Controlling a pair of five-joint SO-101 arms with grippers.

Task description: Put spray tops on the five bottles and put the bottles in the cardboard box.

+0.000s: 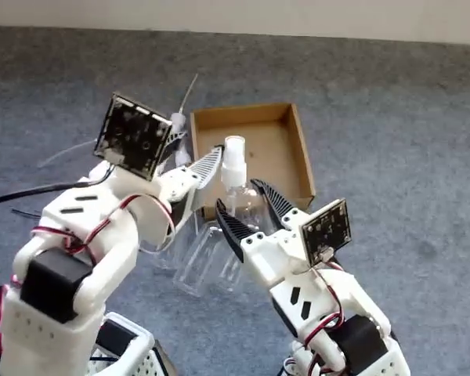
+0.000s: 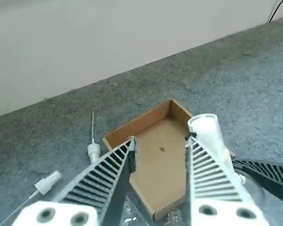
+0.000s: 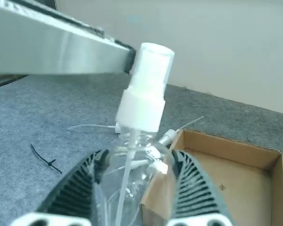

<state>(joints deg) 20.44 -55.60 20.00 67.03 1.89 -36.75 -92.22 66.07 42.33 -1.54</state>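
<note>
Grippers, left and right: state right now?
Left gripper: open, holding nothing.
Right gripper: closed on the bottle fitted with a spray top.

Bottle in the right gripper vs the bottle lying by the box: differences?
The held bottle stands upright in the right gripper; the lying bottle is flat on the carpet. The held bottle wears a spray top; the lying bottle shows none. Both are clear plastic.
</note>
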